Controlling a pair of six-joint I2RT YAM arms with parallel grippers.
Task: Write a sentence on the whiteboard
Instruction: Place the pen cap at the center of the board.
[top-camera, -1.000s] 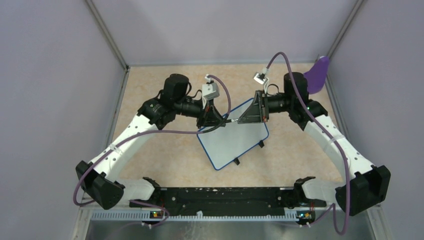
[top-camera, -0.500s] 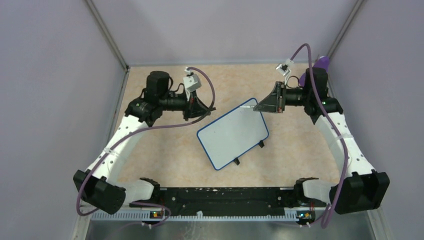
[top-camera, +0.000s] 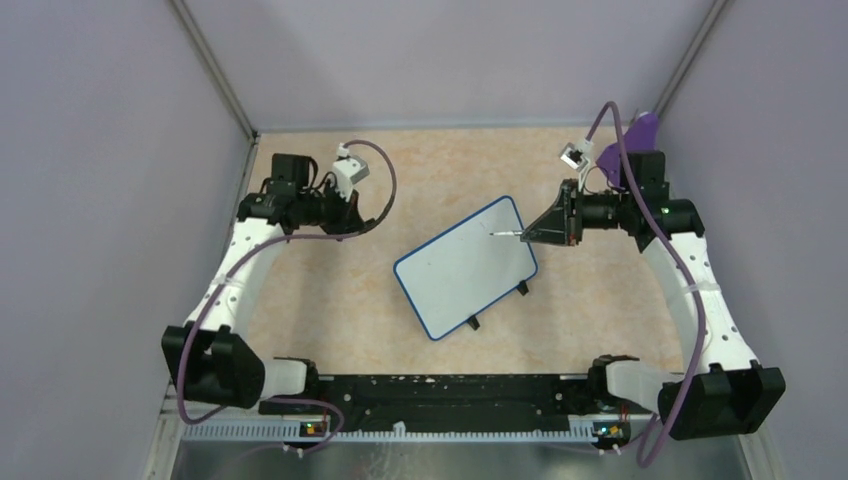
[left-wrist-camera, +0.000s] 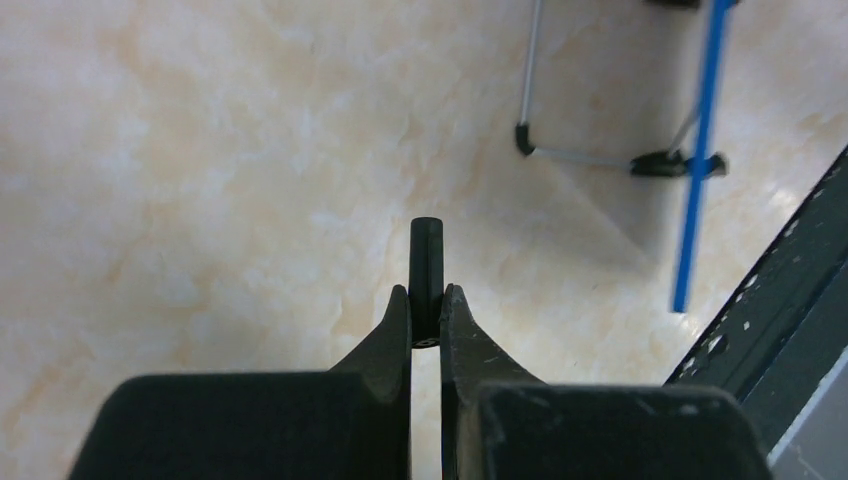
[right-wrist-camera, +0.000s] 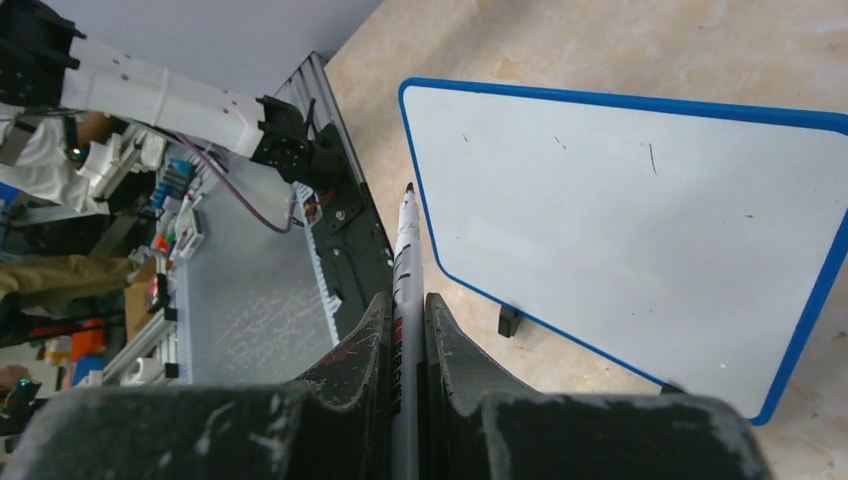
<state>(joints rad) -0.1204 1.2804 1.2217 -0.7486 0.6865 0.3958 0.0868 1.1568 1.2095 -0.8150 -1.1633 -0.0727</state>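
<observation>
- My left arm runs up the left side of the surface (top-camera: 330, 300), then bends at the far end so the forearm turns right towards the middle.
- My left end effector (left-wrist-camera: 425, 305) tilts down at the bare surface, well apart from the board (top-camera: 465, 268).
- It is closed on a small black cap (left-wrist-camera: 426, 255). The cap stands straight out past the fingertips.
- My right arm climbs the right side and folds at the far right, beside the purple scoop (top-camera: 640, 135). Its forearm reaches left, level with the board's far corner.
- My right end effector (right-wrist-camera: 405, 305) is clamped on a white marker (right-wrist-camera: 405, 260), gripped along its barrel.
- The marker's long axis follows my forearm, and its dark tip points left. From above, the tip sits over the board near its far right corner. It does not touch the face.
- The board lies mid-surface, a little right of centre, between my two arms and nearer the right one.
- Its long axis runs on a diagonal from near-left to far-right.
- Its two black feet (top-camera: 522, 288) are on the long edge facing near-right.
- Its face is up, white inside the blue rim, with a few small dark flecks.
</observation>
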